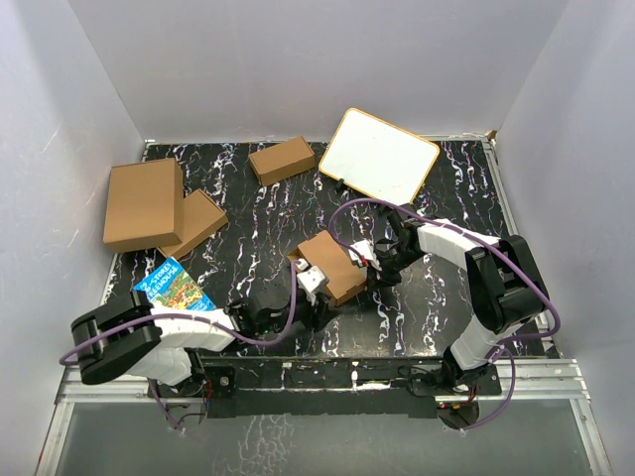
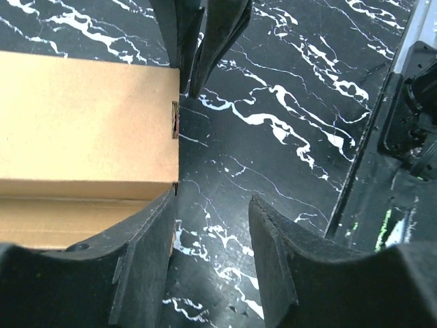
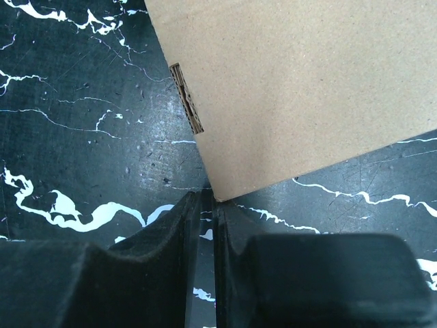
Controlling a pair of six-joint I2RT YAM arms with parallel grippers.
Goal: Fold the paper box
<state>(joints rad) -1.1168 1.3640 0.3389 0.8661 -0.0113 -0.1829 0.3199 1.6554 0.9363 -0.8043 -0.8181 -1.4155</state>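
The paper box (image 1: 333, 264) is a small brown cardboard box, not fully closed, on the black marbled table (image 1: 437, 297), near the middle. My left gripper (image 1: 314, 288) is at its near-left end, open and empty. In the left wrist view the left gripper (image 2: 213, 203) has one finger against the corner of the box (image 2: 82, 123). My right gripper (image 1: 368, 262) is at the box's right side. In the right wrist view the right gripper (image 3: 207, 199) is shut and empty, tips at a lower corner of the box (image 3: 307, 89). The right gripper's fingers (image 2: 229, 27) also show in the left wrist view.
A bigger brown carton (image 1: 144, 203) lies at far left on a flatter brown piece (image 1: 201, 222). Another small brown box (image 1: 282, 160) and a white board (image 1: 379, 156) sit at the back. A blue printed packet (image 1: 174, 286) lies at near left. White walls enclose the table.
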